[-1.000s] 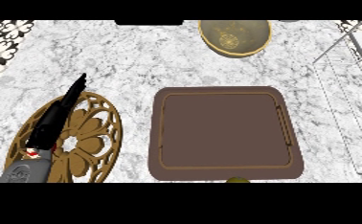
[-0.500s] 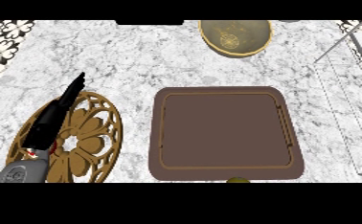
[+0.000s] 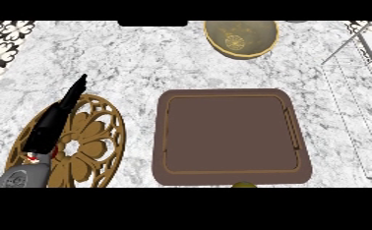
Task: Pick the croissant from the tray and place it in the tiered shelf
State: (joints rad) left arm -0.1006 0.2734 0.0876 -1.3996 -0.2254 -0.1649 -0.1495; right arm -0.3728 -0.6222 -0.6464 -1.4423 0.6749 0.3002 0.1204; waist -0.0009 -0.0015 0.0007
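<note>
Left hand (image 3: 54, 121) lies straight-fingered, holding nothing, over a gold trivet (image 3: 91, 148) left of the brown tray (image 3: 231, 134); perhaps the croissant (image 3: 244, 185) peeks below it

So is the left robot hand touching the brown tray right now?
Apart. The head view shows the left robot hand lying over the gold trivet, with a strip of bare marble counter between it and the brown tray.
</note>
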